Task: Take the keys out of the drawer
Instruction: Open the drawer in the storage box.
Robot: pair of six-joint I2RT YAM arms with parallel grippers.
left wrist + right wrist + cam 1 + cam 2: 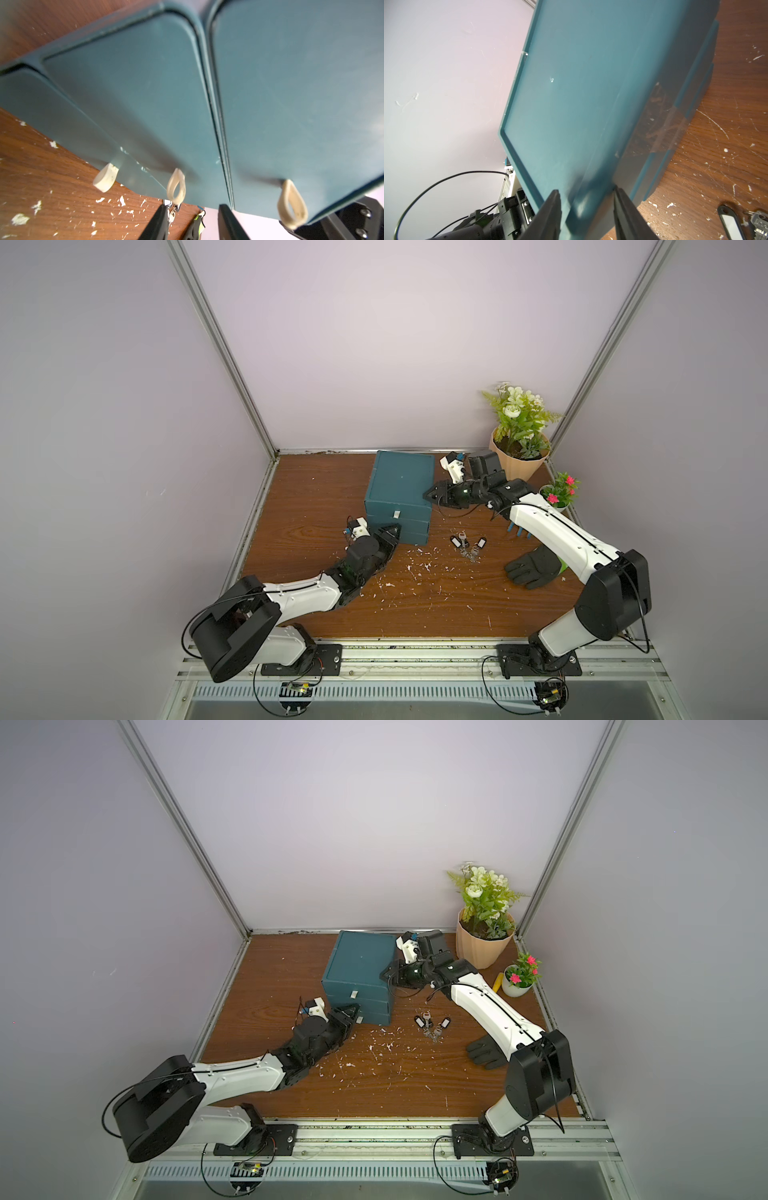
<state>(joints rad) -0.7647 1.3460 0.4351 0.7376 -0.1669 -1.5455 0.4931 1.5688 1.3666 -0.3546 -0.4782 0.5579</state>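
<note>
Silver keys (465, 545) lie out on the table (415, 605) near the left gripper (397, 529), its jaws parted, empty. The right gripper (428, 494) clamps the box (399, 481); task isn't done yet.

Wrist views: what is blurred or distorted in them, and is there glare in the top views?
Left wrist view: the drawer fronts look soft and fan out, wide-angle distortion; flecks on the tabletop are sharper. Right wrist view: the drawer chest blurs at its near corner; table scratches stay crisp. Both top views: soft light, faint shadows, no glare.
</note>
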